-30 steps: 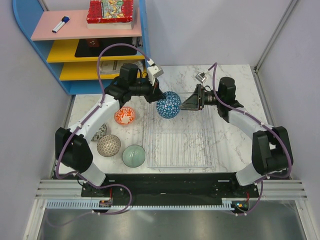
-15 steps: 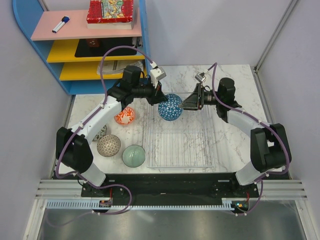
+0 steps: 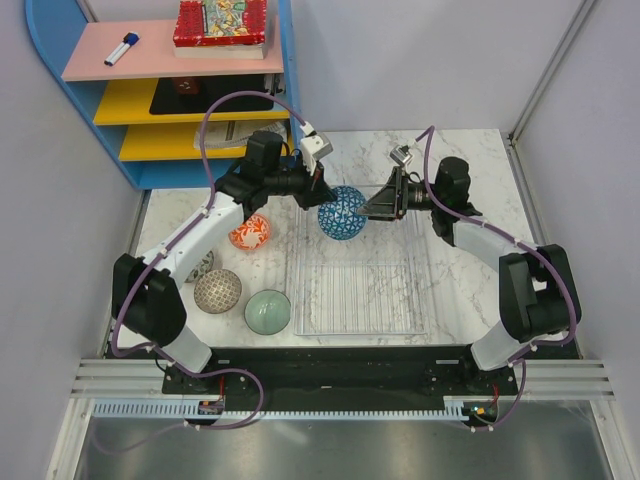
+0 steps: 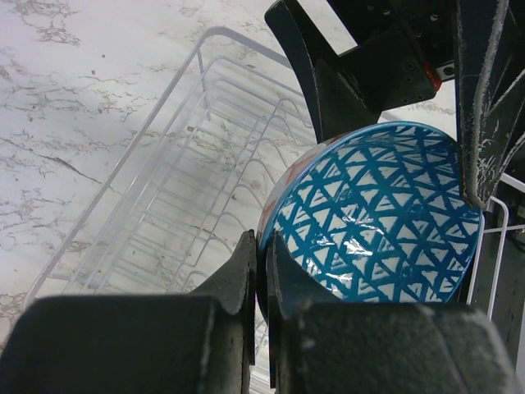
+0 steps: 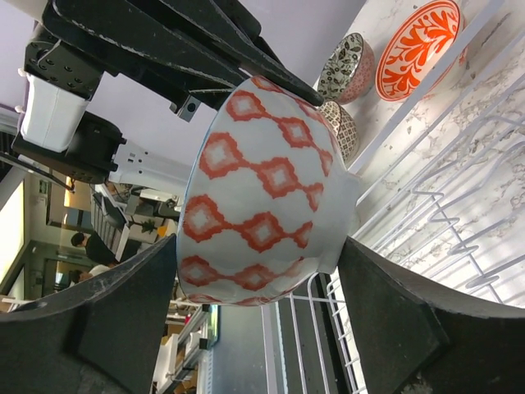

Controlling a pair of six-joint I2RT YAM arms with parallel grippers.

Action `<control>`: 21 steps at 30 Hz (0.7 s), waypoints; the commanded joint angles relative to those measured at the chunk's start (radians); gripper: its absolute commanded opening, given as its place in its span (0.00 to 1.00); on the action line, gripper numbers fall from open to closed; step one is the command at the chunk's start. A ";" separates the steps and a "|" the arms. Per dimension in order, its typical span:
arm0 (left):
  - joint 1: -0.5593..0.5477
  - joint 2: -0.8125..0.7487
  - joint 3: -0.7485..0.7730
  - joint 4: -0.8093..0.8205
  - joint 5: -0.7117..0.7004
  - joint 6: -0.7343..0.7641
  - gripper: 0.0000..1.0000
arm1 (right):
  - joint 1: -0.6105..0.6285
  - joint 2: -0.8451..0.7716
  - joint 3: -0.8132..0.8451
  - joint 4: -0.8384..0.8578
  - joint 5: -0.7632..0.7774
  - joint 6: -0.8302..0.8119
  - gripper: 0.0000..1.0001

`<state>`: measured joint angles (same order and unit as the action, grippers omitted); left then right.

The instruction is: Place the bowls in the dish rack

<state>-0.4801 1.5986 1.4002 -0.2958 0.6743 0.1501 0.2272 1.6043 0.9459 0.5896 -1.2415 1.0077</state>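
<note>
Nearest, just off the near-left corner of the rack (image 3: 360,290), the green bowl (image 3: 267,311) sits on the marble table (image 3: 470,170), plain and pale. Left of it, a little farther from the rack, is the lattice bowl (image 3: 217,291), with a brown crisscross on a light ground. Beyond that the grey bowl (image 5: 344,66) lies well left of the rack, half hidden under the left arm in the top view. It shows a dark speckled pattern. The orange bowl (image 3: 249,233) rests left of the rack's far-left corner, with red-orange floral strokes on white.

The rack is thin white wire with a raised rim.

The blue bowl (image 4: 377,222) hangs in the air over the rack's far end, toward its left side, its opening facing up. Its inside is glossy, a blue lattice of triangles. Its outside is white with chains of orange-red diamonds.

The left gripper (image 4: 261,246) pinches the blue bowl's rim — one finger inside, one outside, pressed onto the wall. The right gripper (image 5: 258,246) faces the bowl from the rack's right side. Its fingers (image 5: 394,320) are spread wide, one above the bowl and one beneath, close against it. Whether they press on it I cannot tell.

Farthest, beyond the rack's far-left corner, stands a blue shelf (image 3: 170,90) with pink and yellow boards.
</note>
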 commanded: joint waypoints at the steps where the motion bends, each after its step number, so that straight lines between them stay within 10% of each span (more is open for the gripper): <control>1: -0.011 0.004 0.008 0.070 0.005 -0.035 0.02 | 0.003 0.005 -0.007 0.096 -0.022 0.022 0.78; 5: -0.012 0.006 0.005 0.067 0.004 -0.034 0.02 | 0.004 0.006 -0.010 0.096 -0.021 0.012 0.58; 9: -0.014 0.009 0.003 0.067 0.011 -0.035 0.02 | 0.003 0.013 -0.010 0.095 -0.003 0.006 0.00; 13: -0.012 0.011 0.008 0.061 0.016 -0.034 0.06 | 0.001 0.006 -0.006 0.033 0.023 -0.047 0.00; 21: -0.011 0.017 0.010 0.060 0.034 -0.043 0.90 | -0.011 -0.010 0.022 -0.201 0.118 -0.246 0.00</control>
<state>-0.4862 1.6108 1.4002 -0.2756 0.6868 0.1318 0.2253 1.6180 0.9337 0.5045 -1.1854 0.9081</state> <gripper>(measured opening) 0.781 0.753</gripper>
